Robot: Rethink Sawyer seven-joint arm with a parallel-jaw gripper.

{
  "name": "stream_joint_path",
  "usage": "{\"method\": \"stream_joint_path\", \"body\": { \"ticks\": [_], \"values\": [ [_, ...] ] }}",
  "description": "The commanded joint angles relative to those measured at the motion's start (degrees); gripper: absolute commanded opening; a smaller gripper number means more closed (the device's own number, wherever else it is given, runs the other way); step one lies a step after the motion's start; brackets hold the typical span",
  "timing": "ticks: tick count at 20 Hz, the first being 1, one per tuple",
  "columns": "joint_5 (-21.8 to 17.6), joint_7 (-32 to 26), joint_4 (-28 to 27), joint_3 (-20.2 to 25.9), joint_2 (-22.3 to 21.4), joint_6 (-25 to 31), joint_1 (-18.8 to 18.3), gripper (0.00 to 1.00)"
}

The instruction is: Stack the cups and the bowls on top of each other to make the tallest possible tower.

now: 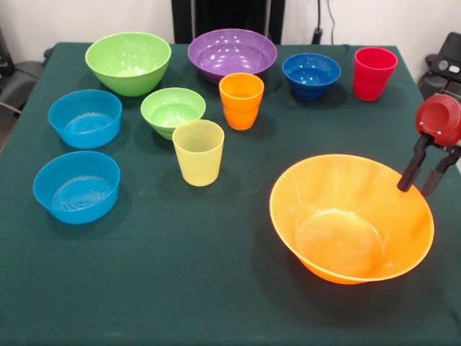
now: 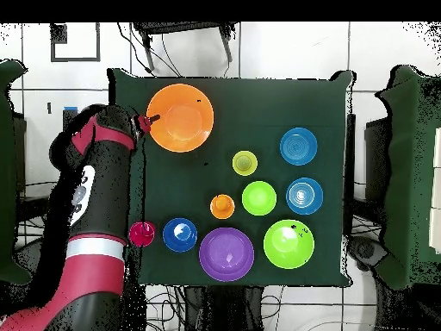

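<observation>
1. Nothing is stacked yet: no tower exists, and every cup and bowl sits separately and upright on the green table [image 1: 216, 288].
2. The big orange bowl [image 1: 351, 227] stands apart from the rest. The yellow cup [image 1: 198, 151] is the nearest piece to it, with the orange cup [image 1: 241, 101] and small green bowl [image 1: 172, 111] beyond that. The purple bowl [image 1: 232, 53], dark blue bowl [image 1: 311, 75], red cup [image 1: 374, 73], large green bowl [image 1: 128, 62] and two light blue bowls [image 1: 85, 117] lie farther off.
3. The gripper [image 1: 420, 189] hangs at the orange bowl's rim, fingers spread wide and straddling the edge. It looks poised to grip; whether it touches the rim is unclear.
4. The whole build appears to remain.
5. The front view shows the fingers and rim closely. The overhead view [image 2: 148, 121] has them small beside the arm [image 2: 99, 190] but shows the overall layout.
</observation>
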Motion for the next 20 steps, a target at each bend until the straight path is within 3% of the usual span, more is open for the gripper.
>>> {"method": "stream_joint_path", "body": {
  "ticks": [1,20],
  "values": [
    [1.47,6.41,1.44,2.95,1.97,5.9,0.29,1.0],
    [4.01,8.06,-8.79,3.22,7.13,5.89,-0.14,1.0]
  ]
}}
